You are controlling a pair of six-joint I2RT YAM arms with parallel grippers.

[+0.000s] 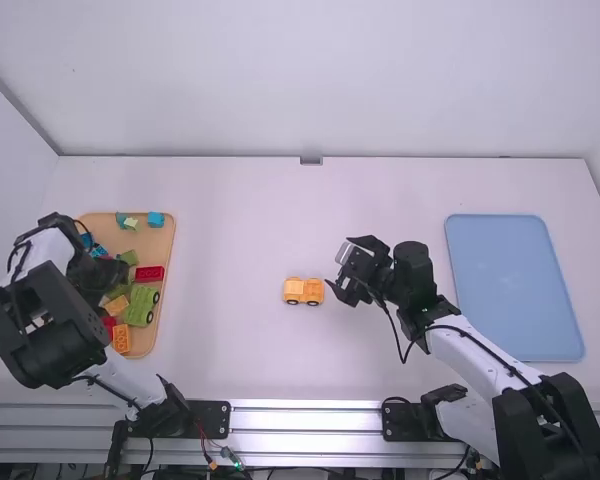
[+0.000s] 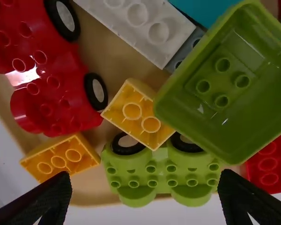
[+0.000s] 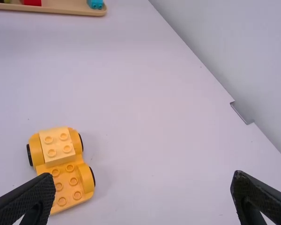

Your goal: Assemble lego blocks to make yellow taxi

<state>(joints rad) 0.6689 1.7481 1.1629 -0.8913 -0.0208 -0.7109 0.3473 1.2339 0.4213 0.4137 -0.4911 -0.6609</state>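
Note:
My left gripper [image 1: 108, 268] is over the wooden tray of blocks; in its wrist view the left gripper [image 2: 147, 201] stands open, its fingers wide apart above the pieces. There a small yellow block [image 2: 132, 112] lies between a red wheeled base and a green box, and a wider yellow block [image 2: 62, 158] lies near the tray's edge. My right gripper [image 1: 344, 288] is just right of the yellow car [image 1: 303, 291] in mid-table; in the right wrist view the right gripper [image 3: 143, 199] is open and empty. The yellow car [image 3: 61, 168] has black wheels and a lighter yellow block on one end.
The wooden tray [image 1: 168, 240] at the left also holds a green wheeled base [image 2: 161, 173], a green box [image 2: 215, 117], a white block [image 2: 136, 23] and red pieces [image 2: 51, 89]. A flat blue tray [image 1: 515, 290] lies at the right. Walls rise behind and beside the table.

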